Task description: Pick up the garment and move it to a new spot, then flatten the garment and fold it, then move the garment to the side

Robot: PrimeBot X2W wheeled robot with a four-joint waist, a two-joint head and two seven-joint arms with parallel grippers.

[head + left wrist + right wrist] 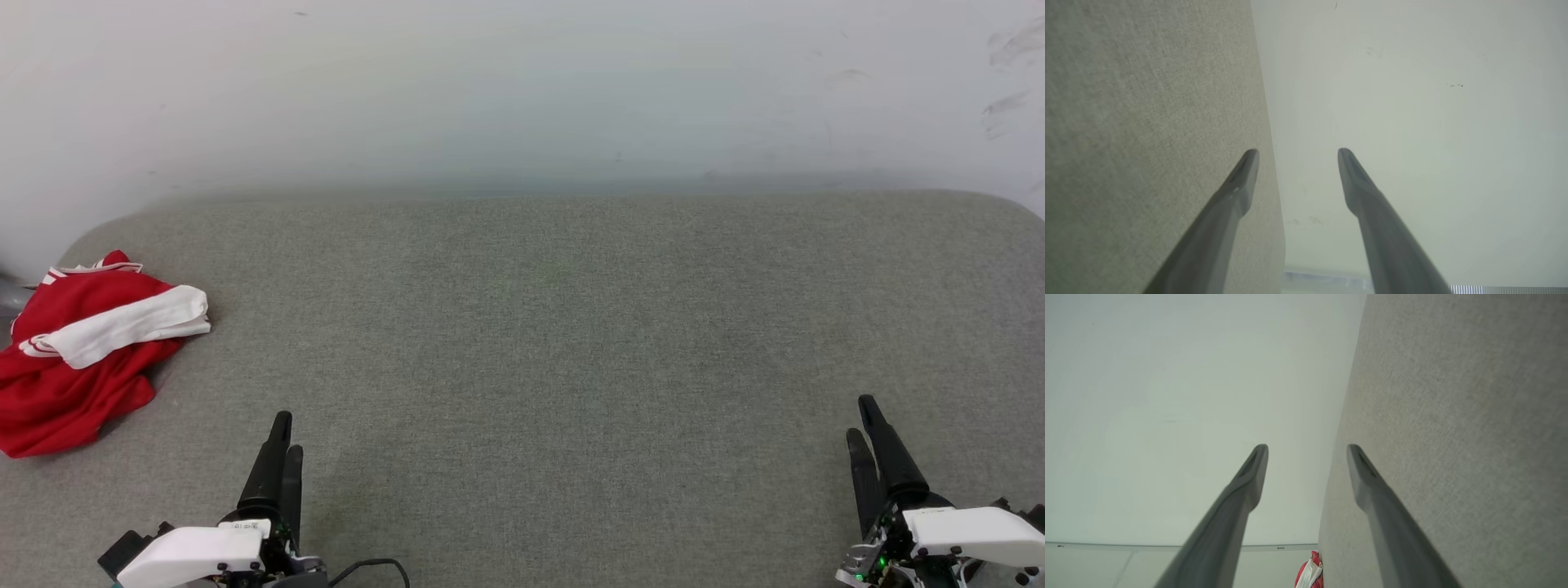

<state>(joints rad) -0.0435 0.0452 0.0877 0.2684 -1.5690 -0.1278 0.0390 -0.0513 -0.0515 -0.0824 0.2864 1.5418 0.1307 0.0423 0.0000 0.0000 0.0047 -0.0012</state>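
Left claw (287,433) and right claw (860,416) are seen spread apart and empty, at the cushion's (522,343) near edge. The garment (82,359) is found crumpled at the cushion's left edge, well apart from both. Nothing is judged done: lifting, flattening, folding and setting aside remain. Wide bare room is offered mid-cushion; its far edge is bounded by a wall (522,82)

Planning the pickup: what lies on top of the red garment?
Its own white sleeve lies across the crumpled garment, nothing else. The folds hide its chest side and whatever is underneath.
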